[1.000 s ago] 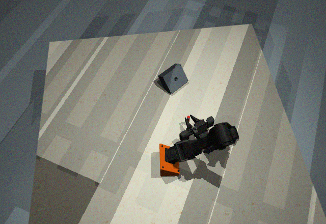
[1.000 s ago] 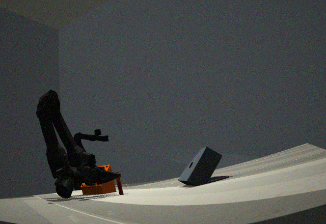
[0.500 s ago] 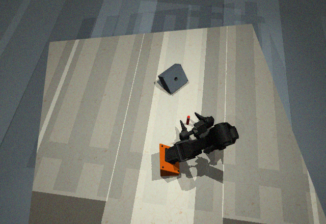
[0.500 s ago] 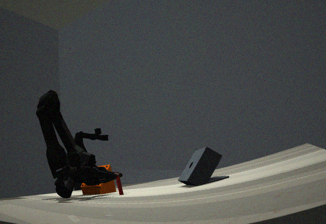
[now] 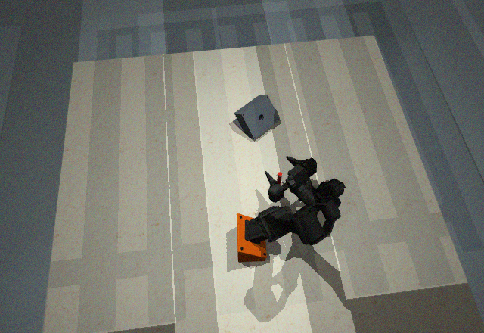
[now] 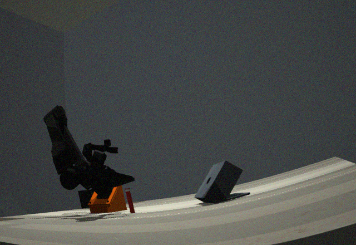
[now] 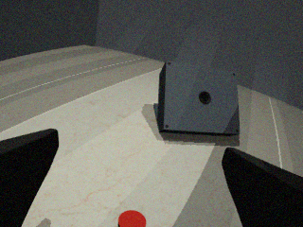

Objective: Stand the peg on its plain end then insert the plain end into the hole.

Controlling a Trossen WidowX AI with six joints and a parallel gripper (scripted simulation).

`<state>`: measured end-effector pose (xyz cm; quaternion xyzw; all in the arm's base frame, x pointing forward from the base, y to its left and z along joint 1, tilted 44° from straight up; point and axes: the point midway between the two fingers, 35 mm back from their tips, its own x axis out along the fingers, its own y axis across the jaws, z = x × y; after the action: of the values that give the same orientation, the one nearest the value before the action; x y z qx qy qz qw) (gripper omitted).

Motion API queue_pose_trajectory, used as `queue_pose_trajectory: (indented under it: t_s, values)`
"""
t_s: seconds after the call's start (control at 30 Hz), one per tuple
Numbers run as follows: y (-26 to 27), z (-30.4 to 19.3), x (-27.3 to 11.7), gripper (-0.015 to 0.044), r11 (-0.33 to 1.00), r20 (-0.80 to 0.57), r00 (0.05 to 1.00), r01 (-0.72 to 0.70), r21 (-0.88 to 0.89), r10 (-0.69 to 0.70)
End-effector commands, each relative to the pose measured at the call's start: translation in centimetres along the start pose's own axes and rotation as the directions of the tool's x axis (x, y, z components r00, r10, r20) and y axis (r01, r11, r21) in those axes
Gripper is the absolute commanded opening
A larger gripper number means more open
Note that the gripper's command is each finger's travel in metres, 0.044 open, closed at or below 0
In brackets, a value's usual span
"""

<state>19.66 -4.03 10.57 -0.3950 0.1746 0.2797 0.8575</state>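
The red peg [image 5: 279, 179] [image 6: 130, 202] [image 7: 132, 219] stands on its plain end on the table, with its white-banded end up; the wrist view shows only its red top, at the bottom edge. My gripper [image 5: 277, 164] [image 6: 133, 179] [image 7: 142, 148] is wide open and empty. Its fingertips are apart from the peg and above the level of its top in the exterior view. The grey sloped panel [image 5: 252, 122] [image 6: 225, 179] [image 7: 185, 106] stands beyond the peg, its face toward the arm. Its dark hole [image 5: 261, 116] [image 6: 208, 180] [image 7: 204, 97] is empty; its depth is hidden.
The orange base block [image 5: 249, 249] [image 6: 117, 200] under the arm stands close to the peg. A thin foot [image 6: 241, 195] sticks out behind the panel at table level. Striped light and arm shadows cross the table [image 5: 132, 188] [image 6: 172, 225].
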Motion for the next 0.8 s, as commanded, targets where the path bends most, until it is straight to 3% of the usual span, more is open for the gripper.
queue_pose_trajectory:
  t_s: [0.0,0.33,0.57,0.77]
  values:
    - [-0.3,3.2,-0.2,0.044,1.0,-0.025,1.0,-0.005,-0.015,0.005]
    - [0.3,11.4,-3.7,0.044,0.99,0.066,0.989,0.132,0.041,-0.134]
    - [0.3,11.5,-3.8,0.044,0.99,0.067,0.989,0.132,0.048,-0.135]
    - [0.5,10.3,-3.0,0.044,0.984,-0.041,0.998,0.061,0.166,-0.055]
